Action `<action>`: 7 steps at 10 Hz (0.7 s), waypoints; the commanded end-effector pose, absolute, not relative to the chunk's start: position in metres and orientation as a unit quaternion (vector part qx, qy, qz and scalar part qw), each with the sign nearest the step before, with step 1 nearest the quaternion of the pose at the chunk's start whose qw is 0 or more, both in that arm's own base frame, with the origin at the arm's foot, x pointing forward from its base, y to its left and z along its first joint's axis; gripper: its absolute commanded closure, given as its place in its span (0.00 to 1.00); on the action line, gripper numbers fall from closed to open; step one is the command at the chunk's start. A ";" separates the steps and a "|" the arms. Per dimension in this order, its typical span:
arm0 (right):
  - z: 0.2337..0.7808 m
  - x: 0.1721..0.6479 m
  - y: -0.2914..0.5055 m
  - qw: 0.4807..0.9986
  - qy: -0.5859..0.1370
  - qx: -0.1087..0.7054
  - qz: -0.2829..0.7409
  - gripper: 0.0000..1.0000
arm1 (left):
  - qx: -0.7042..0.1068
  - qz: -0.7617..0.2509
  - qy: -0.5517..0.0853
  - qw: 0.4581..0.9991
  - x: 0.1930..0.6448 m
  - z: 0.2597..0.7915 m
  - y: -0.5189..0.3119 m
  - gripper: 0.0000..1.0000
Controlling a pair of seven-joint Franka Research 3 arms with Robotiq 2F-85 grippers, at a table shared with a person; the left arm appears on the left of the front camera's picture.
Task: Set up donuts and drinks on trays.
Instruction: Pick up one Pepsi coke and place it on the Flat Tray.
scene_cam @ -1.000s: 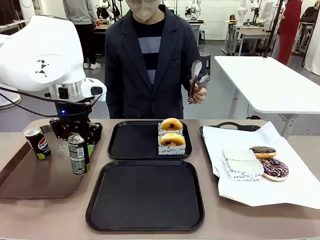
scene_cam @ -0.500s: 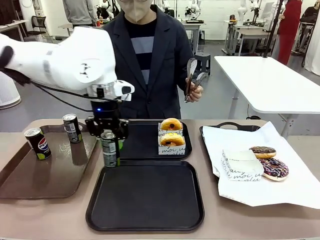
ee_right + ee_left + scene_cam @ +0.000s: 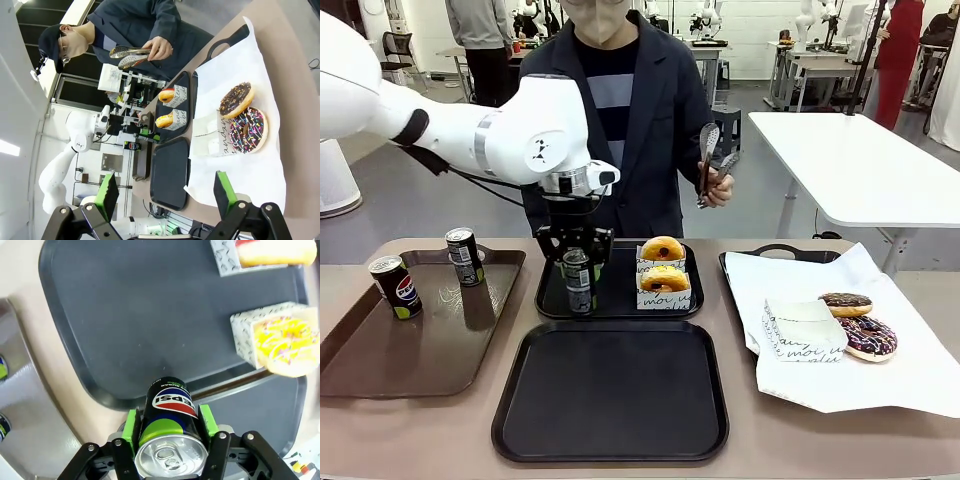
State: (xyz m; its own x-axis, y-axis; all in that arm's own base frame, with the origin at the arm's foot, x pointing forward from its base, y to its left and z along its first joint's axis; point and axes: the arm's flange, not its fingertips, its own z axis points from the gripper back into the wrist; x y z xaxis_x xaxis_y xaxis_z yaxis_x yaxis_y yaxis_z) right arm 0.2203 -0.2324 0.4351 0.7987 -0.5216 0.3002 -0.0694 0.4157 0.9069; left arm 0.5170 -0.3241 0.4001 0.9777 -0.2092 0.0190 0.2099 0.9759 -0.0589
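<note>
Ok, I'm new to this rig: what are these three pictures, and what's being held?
A two-armed white robot shares a table with a person. The wide picture looks across the table from the robot's side; the other two come from cameras on each wrist. The left gripper grips a slim black Pepsi can between its green-padded fingers over the far black plastic tray, which holds two golden ring donuts in white sleeves. A matching tray lies nearer. Two more cans stand on the glossy brown tray. The right gripper hangs open. The person's hand holds metal tongs.
</note>
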 end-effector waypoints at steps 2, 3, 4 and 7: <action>0.435 0.223 -0.233 0.783 -0.296 0.530 -0.139 0.00 | -0.010 -0.095 -0.031 0.995 0.532 0.405 -0.344 0.42; 0.435 0.223 -0.233 0.783 -0.296 0.530 -0.139 0.00 | -0.006 -0.103 -0.038 0.994 0.534 0.399 -0.347 0.42; 0.435 0.223 -0.233 0.783 -0.296 0.530 -0.139 0.00 | -0.001 -0.115 -0.042 0.992 0.535 0.390 -0.348 0.42; 0.435 0.223 -0.233 0.783 -0.296 0.530 -0.139 0.00 | 0.008 -0.145 -0.063 0.987 0.524 0.377 -0.348 0.42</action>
State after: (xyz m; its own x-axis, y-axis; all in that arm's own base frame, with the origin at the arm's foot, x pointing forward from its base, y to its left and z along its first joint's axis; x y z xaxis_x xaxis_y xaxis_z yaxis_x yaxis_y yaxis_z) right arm 0.2201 -0.2325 0.4351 0.7985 -0.5218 0.3001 -0.0693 0.4156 0.9069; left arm 0.5293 -0.3513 0.3801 0.9587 -0.2742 0.0753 0.2748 0.9615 0.0026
